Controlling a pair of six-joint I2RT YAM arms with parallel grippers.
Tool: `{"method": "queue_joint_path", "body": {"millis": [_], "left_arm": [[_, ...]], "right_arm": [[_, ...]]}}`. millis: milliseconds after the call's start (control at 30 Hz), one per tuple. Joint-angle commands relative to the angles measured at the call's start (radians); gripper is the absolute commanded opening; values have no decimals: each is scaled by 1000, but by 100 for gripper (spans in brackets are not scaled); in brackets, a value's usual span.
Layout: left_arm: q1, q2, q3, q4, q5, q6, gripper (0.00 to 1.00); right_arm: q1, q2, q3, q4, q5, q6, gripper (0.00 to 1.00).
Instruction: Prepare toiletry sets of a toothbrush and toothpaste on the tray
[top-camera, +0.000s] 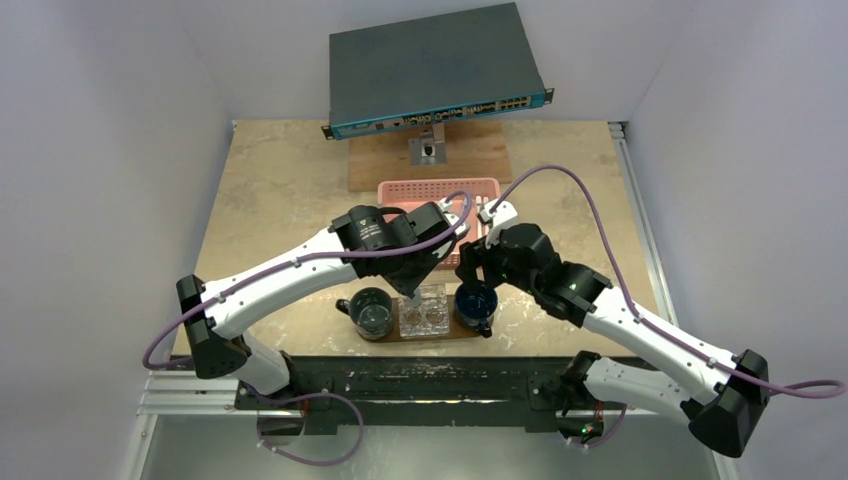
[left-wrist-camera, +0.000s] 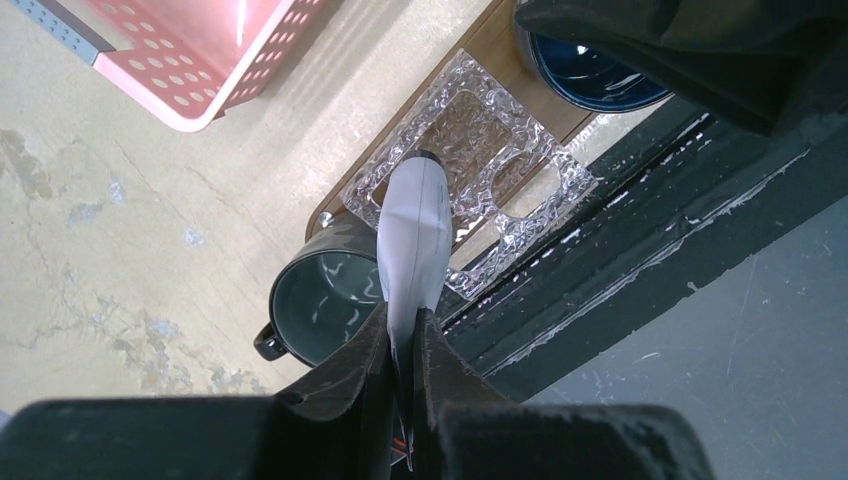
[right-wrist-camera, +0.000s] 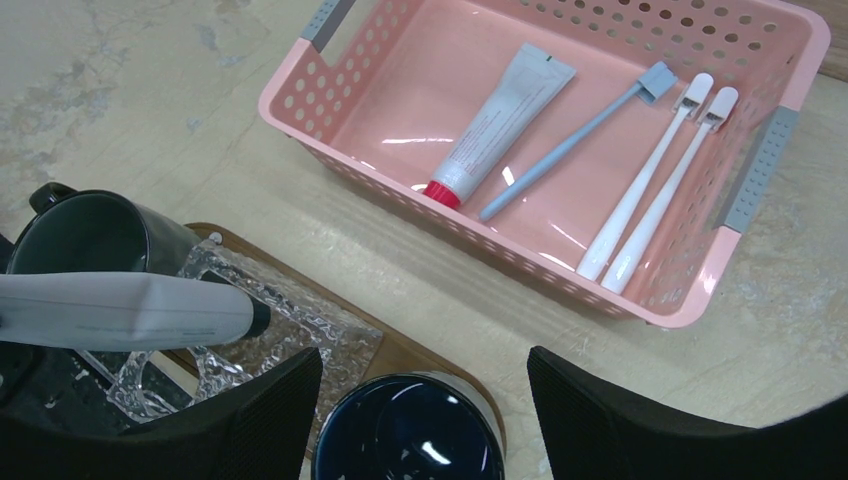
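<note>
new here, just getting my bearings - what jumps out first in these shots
The left fingers pinch a silvery tube with a black cap over the clear glass holder on the tray, between a grey mug and a blue mug. Beyond it, the pink basket holds a red-capped tube, a blue-grey toothbrush and two white toothbrushes.
</note>
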Motion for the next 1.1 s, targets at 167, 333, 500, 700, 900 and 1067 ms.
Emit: {"method": "queue_joint_path", "body": {"millis": [167,333,500,700,900,1067], "left_arm": [[-5,9,-28,52,-30,11,0],[-4,24,-45,63,-30,12,0],[-4,39,-51,70,-29,13,0],[-4,53,-60,84,-14,13,0],[-4,63,-65,90,-10,16,0],[-4,69,-75,90,-19,17,0]], "right_arm": [[-6,-20,-8,33,-20,15,78],[-6,-20,-6,34,-20,15,78],[-6,-17,-5,34,-19,13,79],[-6,-13,-6,33,-18,13,79],[-6,-10,-8,28,-6,20,79],[-6,-3,-12,21,17,36,80]]}}
